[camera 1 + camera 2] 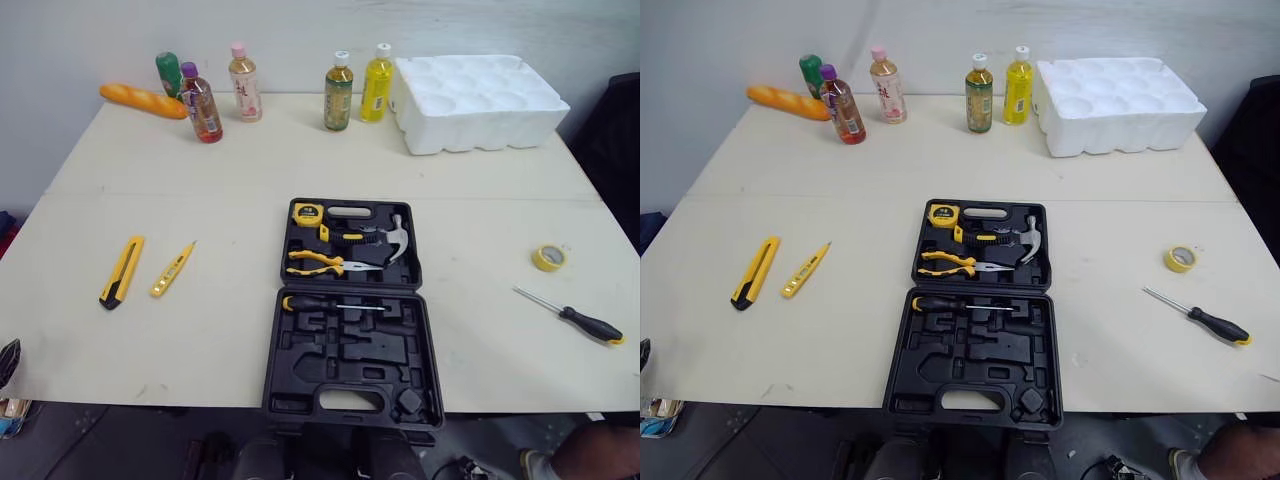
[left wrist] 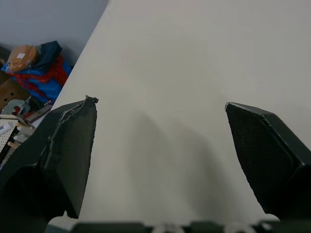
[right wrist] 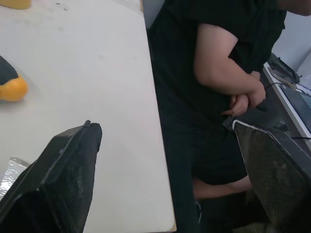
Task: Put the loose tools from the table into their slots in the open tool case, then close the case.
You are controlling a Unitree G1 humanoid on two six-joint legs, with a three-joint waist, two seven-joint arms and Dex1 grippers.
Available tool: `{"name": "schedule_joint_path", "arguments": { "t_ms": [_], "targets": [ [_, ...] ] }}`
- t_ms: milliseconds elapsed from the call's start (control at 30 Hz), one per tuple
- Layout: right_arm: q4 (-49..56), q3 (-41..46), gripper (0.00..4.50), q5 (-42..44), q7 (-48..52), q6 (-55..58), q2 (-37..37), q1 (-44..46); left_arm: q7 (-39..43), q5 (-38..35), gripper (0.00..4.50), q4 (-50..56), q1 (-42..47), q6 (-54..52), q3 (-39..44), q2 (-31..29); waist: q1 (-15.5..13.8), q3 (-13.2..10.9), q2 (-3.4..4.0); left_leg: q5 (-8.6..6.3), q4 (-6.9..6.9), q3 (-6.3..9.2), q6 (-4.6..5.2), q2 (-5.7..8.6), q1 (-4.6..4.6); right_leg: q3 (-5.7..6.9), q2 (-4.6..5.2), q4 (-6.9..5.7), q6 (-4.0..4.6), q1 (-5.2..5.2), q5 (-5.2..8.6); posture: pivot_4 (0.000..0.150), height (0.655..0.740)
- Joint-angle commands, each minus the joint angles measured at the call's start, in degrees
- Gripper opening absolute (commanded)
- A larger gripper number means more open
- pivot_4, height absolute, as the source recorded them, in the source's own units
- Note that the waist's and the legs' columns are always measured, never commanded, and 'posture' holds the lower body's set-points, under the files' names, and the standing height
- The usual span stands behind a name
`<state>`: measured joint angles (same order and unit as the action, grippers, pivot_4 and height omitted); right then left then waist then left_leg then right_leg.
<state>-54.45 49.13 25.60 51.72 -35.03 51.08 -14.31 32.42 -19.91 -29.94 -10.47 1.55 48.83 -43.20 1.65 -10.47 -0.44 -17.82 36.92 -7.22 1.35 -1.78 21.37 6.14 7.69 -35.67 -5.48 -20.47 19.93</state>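
**Reference: the open tool case.** The tool case (image 1: 350, 330) lies flat and open on the table (image 1: 200, 170), at the middle of the near edge. Read every position below from it.

**Inside the case.** The far half holds a tape measure (image 1: 307, 212), a hammer (image 1: 392, 240) and yellow-handled pliers (image 1: 318, 262). The near half, which carries the handle, holds a slim screwdriver (image 1: 330, 303) lying crosswise along its far edge. Most other recesses in this half show bare black moulding.

**Loose tools.**
- Left of the case, and well apart from it, lies a yellow-and-black utility knife (image 1: 121, 271).
- A yellow tester pen (image 1: 172, 269) lies just beside the knife, on the side nearer the case.
- Right of the case, and well apart from it, lies a black-handled screwdriver (image 1: 580, 318).
- A roll of yellow tape (image 1: 548, 258) sits near that screwdriver, a little farther back.

**Beyond the case.** Five bottles (image 1: 338, 92) stand in a loose row along the far edge. An orange loaf-shaped object (image 1: 142, 100) lies at the left end of the row, and a white foam tray (image 1: 478, 100) at the right end.

**Your left gripper** (image 2: 160, 109). Its fingers (image 2: 68, 145) are spread wide over bare tabletop, with nothing between them.

**Your right gripper** (image 3: 165, 126). Its fingers (image 3: 63, 165) are likewise spread wide, with nothing held. It hangs over the table's edge, close to a person in a black top (image 3: 194, 63) whose arms are folded.
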Motion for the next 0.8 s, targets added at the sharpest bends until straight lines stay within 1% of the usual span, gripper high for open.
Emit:
{"name": "schedule_joint_path", "arguments": {
  "t_ms": [33,200,300,400,467,567,633,800],
  "targets": [
    [0.66,-0.51,4.5,0.69,0.58,-1.06,0.14,0.59,0.18,-0.79,4.45,-0.07,0.26,1.57,0.55,-1.78,0.07,0.0,0.0,0.01,0.0,0.0,-0.01,0.0,0.0,0.0,0.0,0.0,0.0,-0.01,0.0,0.15,0.74],
    [5.9,-4.18,4.5,1.76,3.43,-0.09,-1.84,5.43,1.82,-2.16,4.45,3.61,1.59,0.25,-0.59,-2.19,0.28,0.0,-0.01,0.01,0.02,-0.06,-0.02,0.0,-0.03,-0.03,0.0,-0.08,0.0,-0.01,0.0,0.15,0.74],
    [13.24,-8.02,4.5,3.81,6.59,3.84,-4.5,8.82,3.11,-2.22,4.45,8.15,1.77,-1.11,-2.26,-2.68,0.16,0.0,-0.02,0.02,0.03,-0.05,-0.03,-0.01,-0.04,-0.04,0.0,-0.11,0.0,-0.01,0.0,0.15,0.74],
    [17.52,-9.83,4.5,4.34,7.59,6.56,-5.39,10.14,3.8,-2.18,4.45,11.56,1.51,-2.39,-3.08,-2.78,0.05,-0.02,0.06,0.04,0.03,-0.06,-0.06,0.0,-0.02,-0.06,0.0,-0.13,0.0,-0.04,0.0,0.15,0.74],
    [20.92,-11.94,4.5,4.94,8.66,9.13,-5.41,12.41,5.44,-2.39,4.45,15.97,1.49,-3.23,-4.82,-2.96,-0.06,-0.03,0.07,0.14,0.0,-0.07,-0.27,0.0,0.02,-0.04,0.0,-0.1,0.0,-0.08,0.0,0.15,0.74],
    [24.12,-13.55,4.5,5.18,9.4,12.41,-5.05,14.25,7.19,-3.56,4.45,21.23,2.15,-4.72,-6.73,-2.69,-0.08,-0.03,0.07,0.14,0.03,-0.1,-0.3,0.01,0.05,-0.04,0.0,-0.07,0.01,-0.08,0.01,0.15,0.74],
    [25.79,-14.04,4.5,5.15,9.72,14.19,-4.68,14.51,8.56,-4.5,4.45,24.76,2.73,-5.53,-8.34,-2.38,-0.21,-0.03,0.06,0.15,0.09,-0.09,-0.28,0.02,0.07,-0.03,0.02,-0.09,0.0,-0.07,0.0,0.15,0.74],
    [29.93,-13.79,4.5,5.86,12.27,20.43,-2.2,12.79,12.06,-6.52,4.45,33.65,5.28,-7.51,-15.57,-1.49,-0.21,-0.05,0.1,0.16,0.06,-0.1,-0.26,0.04,0.09,-0.02,0.02,-0.07,0.0,-0.07,0.0,0.15,0.74]
  ]
}}
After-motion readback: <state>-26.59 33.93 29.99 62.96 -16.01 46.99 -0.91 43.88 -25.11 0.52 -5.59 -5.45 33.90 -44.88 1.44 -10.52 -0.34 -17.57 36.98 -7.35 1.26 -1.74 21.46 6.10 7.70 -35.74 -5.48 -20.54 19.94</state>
